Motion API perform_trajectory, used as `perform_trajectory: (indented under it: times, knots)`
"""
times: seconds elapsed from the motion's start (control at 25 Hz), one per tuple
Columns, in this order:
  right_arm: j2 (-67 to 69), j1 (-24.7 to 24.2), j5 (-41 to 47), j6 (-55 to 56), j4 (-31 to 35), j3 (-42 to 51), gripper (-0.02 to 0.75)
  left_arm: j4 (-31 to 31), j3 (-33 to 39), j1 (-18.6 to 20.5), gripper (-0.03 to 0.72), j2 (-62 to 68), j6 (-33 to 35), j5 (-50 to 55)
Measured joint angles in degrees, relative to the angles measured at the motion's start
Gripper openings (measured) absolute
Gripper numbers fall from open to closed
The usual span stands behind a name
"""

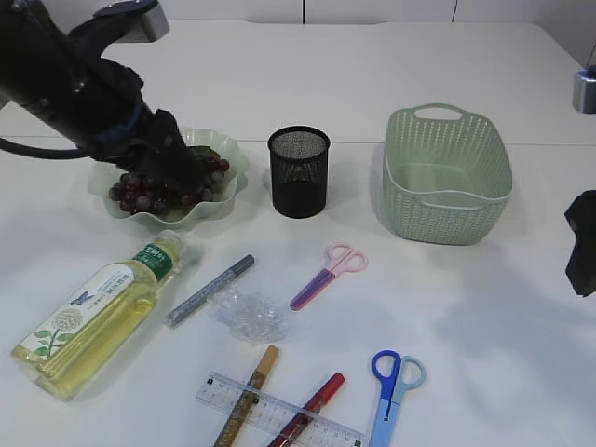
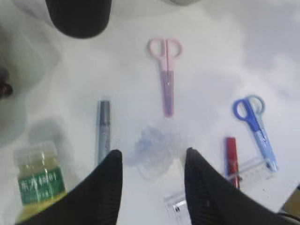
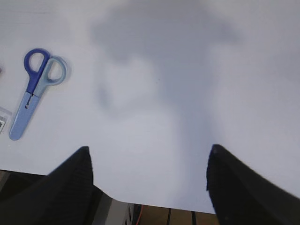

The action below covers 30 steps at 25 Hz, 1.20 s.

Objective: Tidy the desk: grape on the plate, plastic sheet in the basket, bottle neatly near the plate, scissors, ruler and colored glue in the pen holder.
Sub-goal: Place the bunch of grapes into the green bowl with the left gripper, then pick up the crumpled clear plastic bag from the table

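1. grapes (image 1: pixel 158 191) sit heaped in the pale green wavy plate (image 1: pixel 223 200) at the back left of the white table (image 1: pixel 484 326), and the left arm's dark bulk hangs right over them, hiding the far part of the bunch.
2. left gripper (image 2: pixel 152 176) shows in its own wrist view with the two black fingers (image 2: pixel 105 187) spread apart and nothing between them; the table lies below.
3. crumpled plastic sheet (image 1: pixel 250 315) lies near the middle front, just beside the grey pen (image 1: pixel 209 290), with the pink scissors (image 1: pixel 328 276) a little to its right.
4. bottle (image 1: pixel 98 317) of yellow liquid lies on its side at the left front, its green-labelled neck pointing toward the plate, close to the rim but i cannot tell if it touches.
5. black mesh pen holder (image 1: pixel 299 171) stands upright between the plate and the green woven basket (image 1: pixel 447 177); the basket's floor looks bare from here.
6. clear ruler (image 1: pixel 279 414) lies along the front edge with a gold pen (image 1: pixel 247 396) and a red pen (image 1: pixel 307 410) crossing it, so the three are tangled together.
7. blue scissors (image 1: pixel 391 386) lie just to the right of the ruler's end, closed.
8. right gripper (image 3: pixel 150 183) sits off at the right edge, jaws wide apart and empty, well apart from everything but the blue scissors seen off to its left.
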Motion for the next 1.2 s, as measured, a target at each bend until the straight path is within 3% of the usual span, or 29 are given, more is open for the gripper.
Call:
perform_trajectory:
  times: [0.24, 0.56, 0.72, 1.04, 1.2]
  knots:
    - [0.0, 0.0, 0.0, 0.0, 2.5, 0.0, 0.583, 9.4, 0.0, 0.0, 0.350, -3.7, -16.1, 12.6]
    - [0.0, 0.0, 0.0, -0.8, 7.5, 0.0, 0.583, 16.4, 0.0, 0.0, 0.355, -9.0, -27.5, 20.1]
    - [0.0, 0.0, 0.0, -2.2, 10.4, 0.0, 0.583, 20.1, 0.0, 0.0, 0.356, -12.7, -31.0, 20.4]
    - [0.0, 0.0, 0.0, -4.7, 15.7, 0.0, 0.583, 20.7, 1.3, 0.0, 0.361, -24.0, -34.4, 21.3]
    - [0.0, 0.0, -1.8, -13.6, 22.0, 0.0, 0.583, 20.7, 3.9, 0.0, 0.361, -30.8, -36.2, 21.5]
